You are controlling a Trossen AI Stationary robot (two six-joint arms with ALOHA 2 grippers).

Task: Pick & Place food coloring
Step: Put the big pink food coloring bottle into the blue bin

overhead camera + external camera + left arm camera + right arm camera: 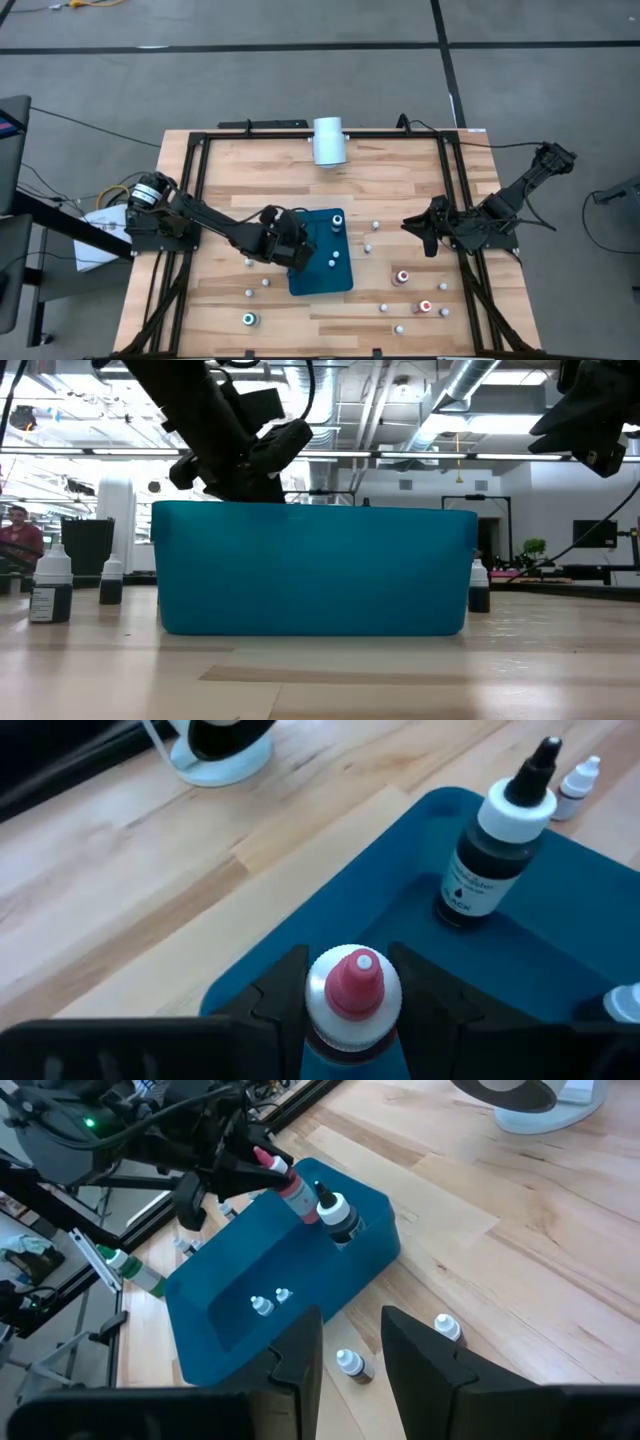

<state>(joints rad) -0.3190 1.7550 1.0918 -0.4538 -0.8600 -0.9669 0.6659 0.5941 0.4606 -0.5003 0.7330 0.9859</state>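
Note:
The food coloring is several tiny bottles. One red-topped bottle sits between my left gripper's fingers, over the left part of the teal tray. A black bottle stands in the tray's far corner, and two small white-capped ones stand on its floor. Others stand loose on the wood: red-topped ones right of the tray and a green-topped one near the front. My left gripper is shut on the bottle. My right gripper waits open, right of the tray. My left gripper pinches the red-topped bottle by its body, just below the white collar, one finger on each side. It comes from the table's left, slanting down. The bottle is tilted, top toward the left arm; whether its base touches the tray floor is hidden.
A large white cylinder lies at the table's far edge. A dark frame runs along the left, right and far sides. In the low view the tray wall hides what is in the tray; bottles stand beside it.

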